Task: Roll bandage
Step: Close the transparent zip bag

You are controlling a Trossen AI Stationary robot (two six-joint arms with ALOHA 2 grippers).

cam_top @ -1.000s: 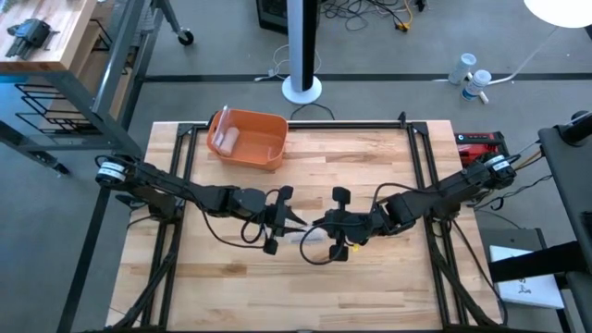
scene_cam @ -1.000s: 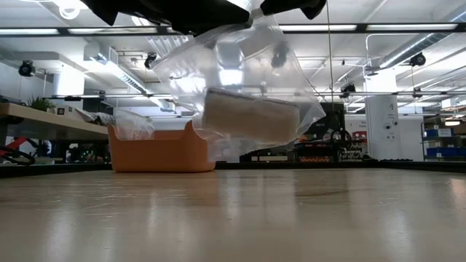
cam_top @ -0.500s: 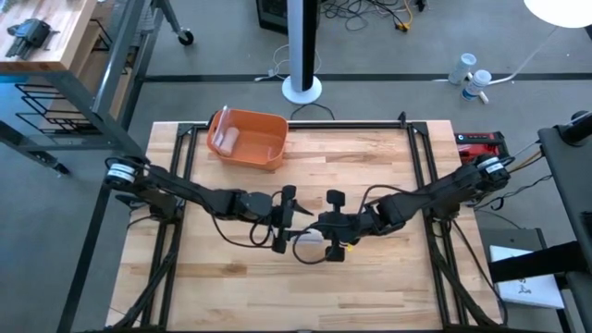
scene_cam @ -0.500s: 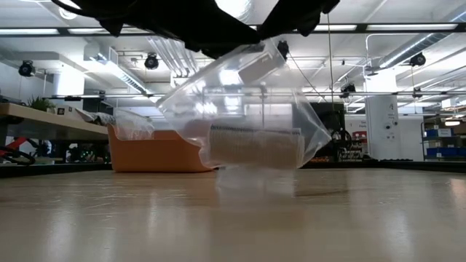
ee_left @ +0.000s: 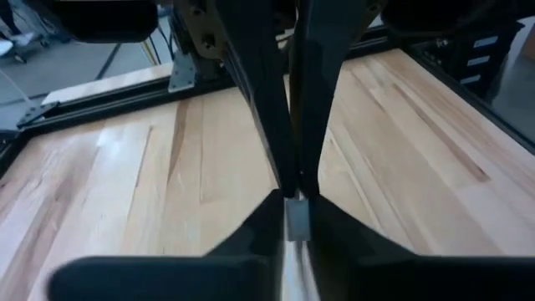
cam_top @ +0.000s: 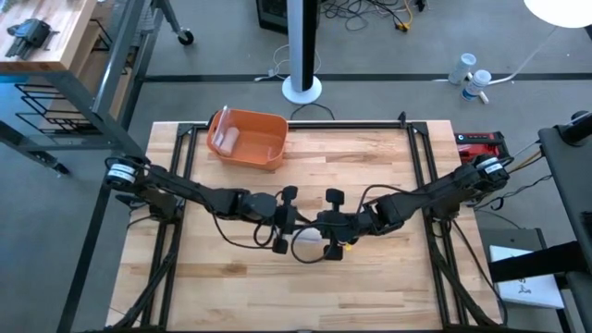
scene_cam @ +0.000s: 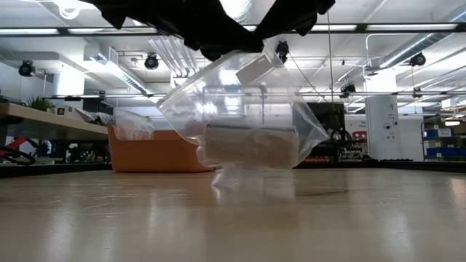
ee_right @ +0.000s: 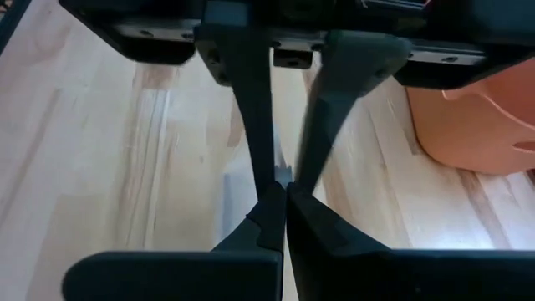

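Hanging clear bag [scene_cam: 244,120]; bandage roll [scene_cam: 250,146] inside

I see both grippers and the bag [scene_cam: 240,120] crowding mid-table; only the bin [cam_top: 248,139] blocks the far-left corner.

Clear plastic bag [scene_cam: 244,116] hangs at table centre, pinched at its top edge, mouth end up. Bottom sags just above the tabletop; can't tell if it touches. Film is crinkled and glossy, flaring wider toward the bottom. Inside: white bandage roll [scene_cam: 250,145], cylindrical, lying on its side roughly level, resting in the bag's lower part. From above, the bag [cam_top: 308,242] shows only as a pale patch on the near side of the pinch point.
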